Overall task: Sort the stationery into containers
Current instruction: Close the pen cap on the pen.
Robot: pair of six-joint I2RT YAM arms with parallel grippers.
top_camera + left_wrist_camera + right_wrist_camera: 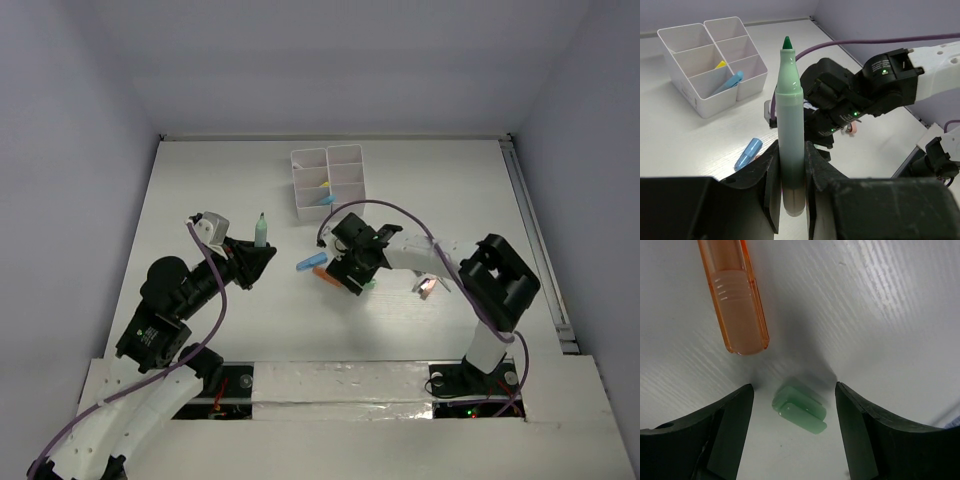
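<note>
1. Left arm raised; left fingers (771,190) clench the pale-green marker (790,115), tip up.
2. Right arm bent low; right fingers (730,425) spread astride the green marker cap on the desk (880,315), orange marker (735,300) just beyond.

- One white organizer (715,102), with six compartments in a two-by-three grid.
- Four markers in all:
  - two blue: one blue marker (310,265) lying loose, another blue marker (727,84) inside a compartment
  - one pale-green marker (790,125)
  - one orange marker (735,300)
- One green marker cap.
- One yellow item (720,65) in a compartment, too hidden to name.
- One small pink item (428,287), too small to name.
- Two arms, so two grippers: one left gripper (791,170) and one right gripper (794,390).
</note>
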